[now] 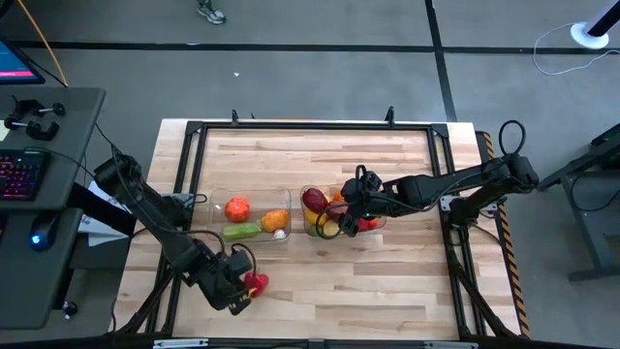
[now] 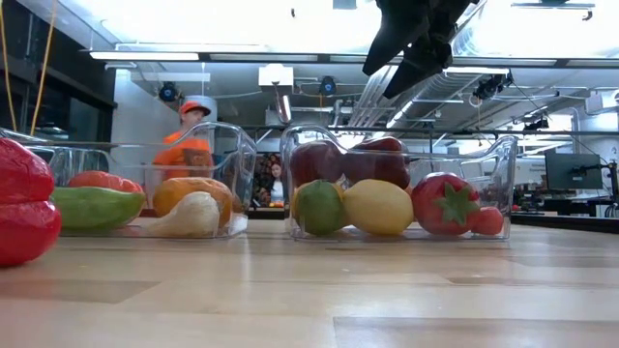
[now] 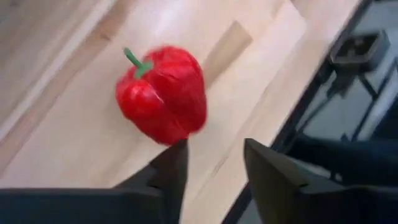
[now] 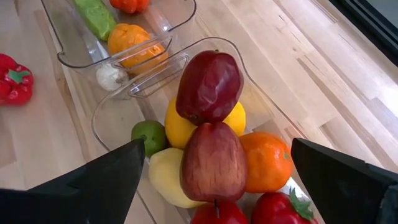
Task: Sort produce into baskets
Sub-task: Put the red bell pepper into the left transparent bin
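Observation:
A red toy pepper (image 3: 163,93) with a green stem lies on its side on the wooden table near the front left (image 1: 256,283). It also shows at the left edge of the low view (image 2: 19,203). My left gripper (image 3: 211,155) stands just above and beside it, open, with nothing between its fingers. Two clear baskets sit side by side at mid-table. The left one (image 1: 215,215) holds a tomato, a green vegetable, an orange piece and a white garlic. The right one (image 4: 205,43) holds dark red apples, lemons, a lime, an orange and red pieces. My right gripper (image 4: 216,154) hangs wide open over that fruit.
A black metal frame (image 1: 310,126) runs around the tabletop. Bare wood lies in front of the baskets and behind them. A desk with a keyboard (image 1: 19,174) stands to the table's left. People show in the room beyond the table in the low view.

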Robot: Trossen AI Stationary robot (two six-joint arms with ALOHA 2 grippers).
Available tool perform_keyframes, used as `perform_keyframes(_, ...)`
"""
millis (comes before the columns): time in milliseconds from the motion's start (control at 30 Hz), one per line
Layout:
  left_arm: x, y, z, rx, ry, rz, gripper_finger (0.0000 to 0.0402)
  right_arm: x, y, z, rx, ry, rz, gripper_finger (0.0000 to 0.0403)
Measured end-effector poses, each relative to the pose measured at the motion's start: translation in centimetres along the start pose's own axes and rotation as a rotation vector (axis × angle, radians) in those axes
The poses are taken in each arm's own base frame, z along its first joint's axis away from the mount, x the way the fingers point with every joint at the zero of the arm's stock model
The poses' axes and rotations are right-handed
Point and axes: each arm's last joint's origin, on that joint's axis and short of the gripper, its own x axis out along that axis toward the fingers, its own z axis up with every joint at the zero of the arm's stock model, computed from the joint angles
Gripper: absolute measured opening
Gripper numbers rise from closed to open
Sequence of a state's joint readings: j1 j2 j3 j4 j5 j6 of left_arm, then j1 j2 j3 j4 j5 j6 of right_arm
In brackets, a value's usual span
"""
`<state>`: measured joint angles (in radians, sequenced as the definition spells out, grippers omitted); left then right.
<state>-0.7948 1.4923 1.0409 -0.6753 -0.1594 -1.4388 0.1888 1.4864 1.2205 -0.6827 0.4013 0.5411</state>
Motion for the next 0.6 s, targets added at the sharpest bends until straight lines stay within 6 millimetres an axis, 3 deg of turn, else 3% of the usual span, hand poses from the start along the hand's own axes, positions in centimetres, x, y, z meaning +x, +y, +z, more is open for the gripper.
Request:
perform_keyframes(333,1.1,1.6,0.4,-0.239,-0.054,0.076,0.0277,0.0,-0.2,-0.3,-0.022,0.029,-0.017,0.0397)
perform_keyframes(600,1.2,1.6,0.6,-0.366,-0.129,0.051,0.0296,0.3,-0.3,-0.6,-0.025,0.036,-0.024,0.0397)
